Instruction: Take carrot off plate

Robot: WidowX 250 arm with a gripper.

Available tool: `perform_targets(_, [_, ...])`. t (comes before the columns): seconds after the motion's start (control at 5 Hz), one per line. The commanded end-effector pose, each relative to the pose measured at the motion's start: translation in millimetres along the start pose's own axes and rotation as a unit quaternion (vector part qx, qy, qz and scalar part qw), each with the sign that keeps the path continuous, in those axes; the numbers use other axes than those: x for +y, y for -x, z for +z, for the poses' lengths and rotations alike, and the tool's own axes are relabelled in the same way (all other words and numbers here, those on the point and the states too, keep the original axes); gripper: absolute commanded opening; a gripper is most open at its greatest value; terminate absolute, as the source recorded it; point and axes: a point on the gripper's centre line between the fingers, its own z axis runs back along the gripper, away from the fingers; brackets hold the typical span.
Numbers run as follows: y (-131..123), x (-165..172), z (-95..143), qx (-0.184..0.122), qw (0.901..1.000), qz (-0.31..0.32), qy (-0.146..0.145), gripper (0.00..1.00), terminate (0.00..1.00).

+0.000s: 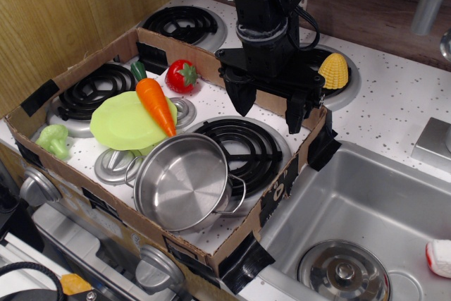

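Observation:
The orange carrot with a dark green stem lies across the right edge of the lime-green plate, tip pointing toward the steel pot. My gripper hangs to the right of them, above the front right burner, with its two black fingers spread wide apart and nothing between them. It is well clear of the carrot.
A steel pot sits just in front of the plate. A red tomato lies behind the carrot, broccoli at far left, yellow corn at the back right. A low cardboard wall rings the stove; a sink lies to the right.

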Motion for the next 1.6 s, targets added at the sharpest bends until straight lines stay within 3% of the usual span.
perform_targets(0.0, [0, 0, 0, 0.0, 1.0, 0.0, 0.0, 1.0, 0.0])
perform_targets(0.2, [-13, 3, 10, -0.048, 0.9965, 0.039, -0.057, 1.0, 0.0])
perform_targets(0.6, [-28, 26, 20, -0.057, 0.9824, 0.113, -0.137, 1.0, 0.0])
perform_targets(0.8, [-27, 51, 19, 0.017, 0.9641, 0.223, -0.144, 1.0, 0.0])
perform_targets(1.4, [-9, 112, 23, -0.02, 0.9081, 0.359, -0.215, 1.0, 0.0])
